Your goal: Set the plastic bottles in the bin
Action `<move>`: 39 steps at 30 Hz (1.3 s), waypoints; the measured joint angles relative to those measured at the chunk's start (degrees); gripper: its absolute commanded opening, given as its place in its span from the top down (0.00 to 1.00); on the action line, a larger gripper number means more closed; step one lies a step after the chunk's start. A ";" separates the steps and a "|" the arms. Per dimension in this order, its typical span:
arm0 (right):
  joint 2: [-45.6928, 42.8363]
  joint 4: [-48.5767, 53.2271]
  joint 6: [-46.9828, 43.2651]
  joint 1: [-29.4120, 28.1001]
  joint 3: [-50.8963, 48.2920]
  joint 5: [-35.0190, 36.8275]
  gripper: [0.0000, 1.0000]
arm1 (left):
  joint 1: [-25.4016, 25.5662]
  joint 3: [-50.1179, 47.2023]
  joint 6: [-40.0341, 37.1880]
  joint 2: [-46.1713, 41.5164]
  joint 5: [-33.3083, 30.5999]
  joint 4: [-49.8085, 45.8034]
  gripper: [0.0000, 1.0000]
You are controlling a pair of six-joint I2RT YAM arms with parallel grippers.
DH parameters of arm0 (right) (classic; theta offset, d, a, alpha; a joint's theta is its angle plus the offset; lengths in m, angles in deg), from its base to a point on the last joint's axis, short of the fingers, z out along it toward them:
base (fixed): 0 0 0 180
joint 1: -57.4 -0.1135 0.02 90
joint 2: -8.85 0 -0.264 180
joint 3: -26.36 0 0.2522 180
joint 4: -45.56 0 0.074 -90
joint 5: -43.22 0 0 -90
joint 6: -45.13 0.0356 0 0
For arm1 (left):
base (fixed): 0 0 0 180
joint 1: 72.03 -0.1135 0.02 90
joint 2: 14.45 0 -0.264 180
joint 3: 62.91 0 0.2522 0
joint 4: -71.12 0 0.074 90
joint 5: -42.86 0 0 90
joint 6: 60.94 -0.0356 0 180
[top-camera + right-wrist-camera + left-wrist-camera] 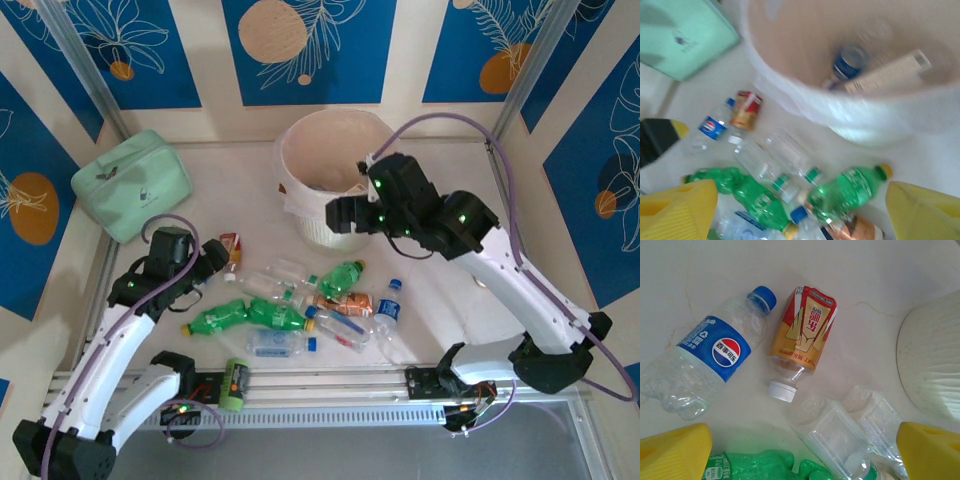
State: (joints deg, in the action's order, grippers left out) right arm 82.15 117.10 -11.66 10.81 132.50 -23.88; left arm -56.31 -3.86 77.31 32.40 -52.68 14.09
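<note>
Mint-green zip case [132,183] sits far left, green cylinder [234,385] near front.

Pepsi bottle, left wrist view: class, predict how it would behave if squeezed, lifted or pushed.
The Pepsi bottle looks empty and clear, so probably very light. Its dented lower end suggests thin walls that would likely buckle under a squeeze. Lying on its side on the smooth table, it may roll or skid if pushed.

Pepsi bottle [710,365], red-orange bottle [802,335] beside it, yellow fingers [675,452] apart
</note>
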 measured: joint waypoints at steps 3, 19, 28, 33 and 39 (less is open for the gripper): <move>-3.48 0.57 4.11 -0.24 -9.62 1.42 0.12 | -0.02 -0.20 0.00 1.79 1.70 1.62 0.11; -3.89 -0.44 22.01 14.49 -41.86 -7.02 0.11 | -0.13 -0.70 -0.09 5.01 10.01 8.98 0.16; 1.46 -6.47 21.68 20.22 -44.50 -13.31 0.13 | -0.13 -0.79 -0.02 4.70 12.22 10.69 0.19; 7.82 -7.98 20.98 20.59 -44.24 -13.94 0.18 | -0.13 -0.79 0.46 4.70 14.91 12.28 0.19; 11.67 -8.76 20.74 20.74 -43.30 -14.16 0.24 | -0.13 -0.79 0.81 4.07 16.15 12.87 0.19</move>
State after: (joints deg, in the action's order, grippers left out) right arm 93.82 108.33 9.08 31.56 89.20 -38.04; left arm -56.44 -4.64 78.12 36.46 -36.52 26.97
